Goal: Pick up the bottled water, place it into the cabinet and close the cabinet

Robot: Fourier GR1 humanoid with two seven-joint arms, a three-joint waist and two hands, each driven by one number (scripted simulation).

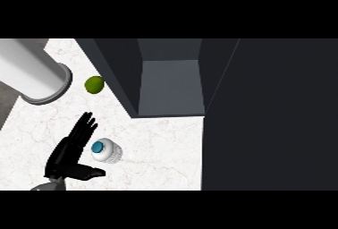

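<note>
Left hand (66,152) open, fingers straight, empty; bottled water (104,151) just right of it

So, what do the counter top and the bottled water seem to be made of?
The counter top looks like pale stone, perhaps marble: white with faint veins, smooth finish. The bottled water, seen from above, seems pale plastic with ribbed sides and a blue cap; glass cannot be ruled out.
</note>
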